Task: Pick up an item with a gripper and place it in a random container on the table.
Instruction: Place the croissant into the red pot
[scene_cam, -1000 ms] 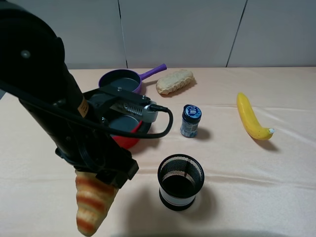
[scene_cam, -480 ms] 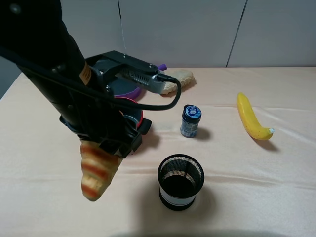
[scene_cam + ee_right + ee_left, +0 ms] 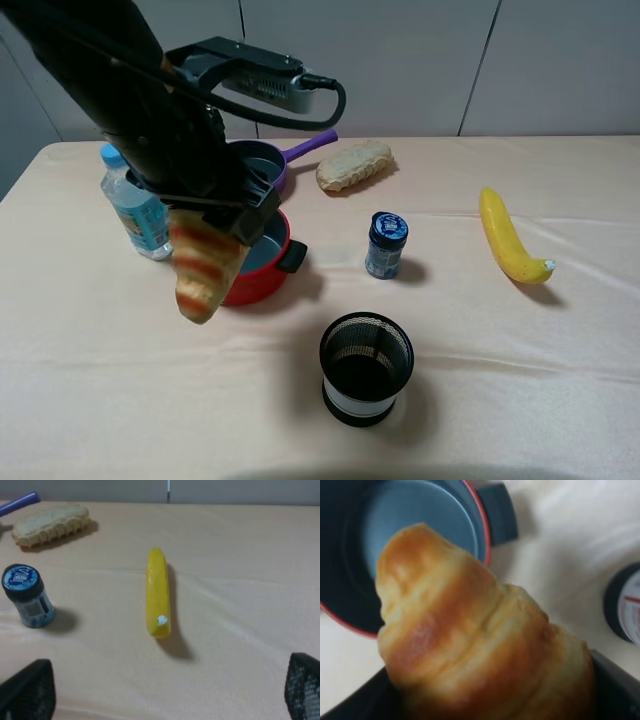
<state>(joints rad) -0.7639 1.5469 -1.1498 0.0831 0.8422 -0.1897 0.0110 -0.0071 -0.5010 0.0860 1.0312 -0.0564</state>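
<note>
My left gripper (image 3: pixel 212 212) clamped on the golden-brown striped croissant (image 3: pixel 205 265), tip-down above the round red pot (image 3: pixel 250 290), left of the beige cloth table's (image 3: pixel 520 380) middle, right gripper (image 3: pixel 167 680) fingers spread wide

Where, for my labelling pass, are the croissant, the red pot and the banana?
croissant (image 3: pixel 205 270), exterior high view, on its striped middle.
red pot (image 3: pixel 258 283), exterior high view, on its red outer wall.
banana (image 3: pixel 505 240), exterior high view, on the middle of its body.

Lab-like test bench: cloth-covered table (image 3: pixel 560 380) before plain wall panels (image 3: pixel 370 60).
</note>
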